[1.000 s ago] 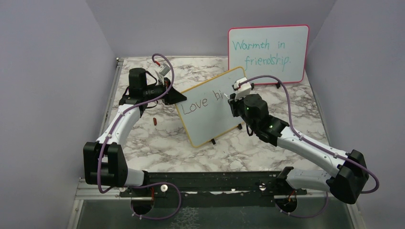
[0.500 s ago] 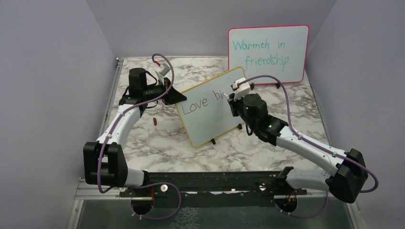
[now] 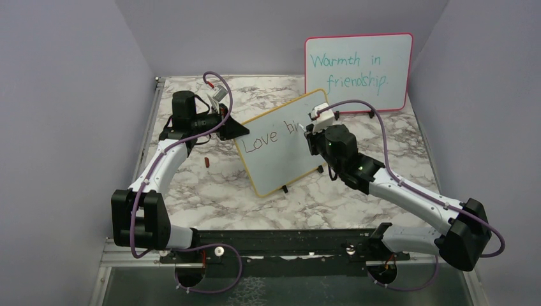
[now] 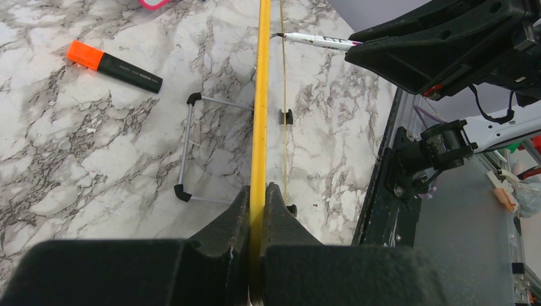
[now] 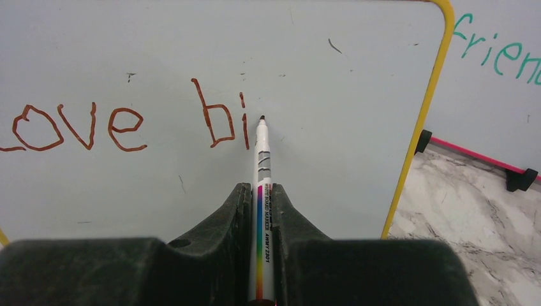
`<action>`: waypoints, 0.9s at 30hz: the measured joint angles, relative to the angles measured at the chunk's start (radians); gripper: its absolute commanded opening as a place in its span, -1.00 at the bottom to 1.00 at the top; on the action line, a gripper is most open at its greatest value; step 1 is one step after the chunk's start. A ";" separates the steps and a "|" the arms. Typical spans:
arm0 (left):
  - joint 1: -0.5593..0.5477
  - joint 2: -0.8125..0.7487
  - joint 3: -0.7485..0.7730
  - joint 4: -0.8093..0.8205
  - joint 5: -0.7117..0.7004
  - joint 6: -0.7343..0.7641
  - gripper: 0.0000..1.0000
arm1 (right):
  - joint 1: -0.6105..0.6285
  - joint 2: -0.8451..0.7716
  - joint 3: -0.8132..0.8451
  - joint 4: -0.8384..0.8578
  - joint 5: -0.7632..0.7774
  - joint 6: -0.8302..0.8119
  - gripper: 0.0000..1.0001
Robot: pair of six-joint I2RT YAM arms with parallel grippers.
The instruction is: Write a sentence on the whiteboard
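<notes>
The whiteboard [image 3: 284, 143] stands at the middle of the worktop [image 3: 210, 191], propped on its small black feet and a wire stand. It is turned at an angle, so its right end sits farther back than its left end. Its yellow frame runs round a white face. On that face the sentence [image 5: 121, 124] so far reads "Love bi" in thin reddish-brown strokes, along the upper part of the board.

The left claw [image 4: 259, 191] is clamped on the board's left edge, with the yellow frame pinched between its two black fingers. The right claw [image 5: 260, 191] is closed on a whiteboard marker [image 5: 261, 159], a white barrel with a rainbow stripe gripped between both fingers. The marker points at the board, and its dark tip sits just right of the "i". In the left wrist view the tip appears to meet the board's face, though contact is hard to confirm.

Behind and to the right, a pink-framed board [image 3: 357, 70] leans against the far wall, with teal writing that reads "Warmth in friendship." A black marker with an orange end [image 4: 113, 65] lies flat on the worktop on the far side of the whiteboard, close to the wire stand. A small red item [image 3: 207, 161] lies on the worktop left of the whiteboard.
</notes>
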 measured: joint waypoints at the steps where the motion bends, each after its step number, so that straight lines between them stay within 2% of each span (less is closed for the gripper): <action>1: 0.000 0.000 0.000 0.000 0.000 0.000 -1.00 | 0.000 0.000 0.000 0.000 0.000 0.000 -0.99; 27: 0.000 0.000 0.000 -0.001 -0.001 0.000 -1.00 | -0.003 -0.007 0.000 -0.054 -0.002 0.045 -0.99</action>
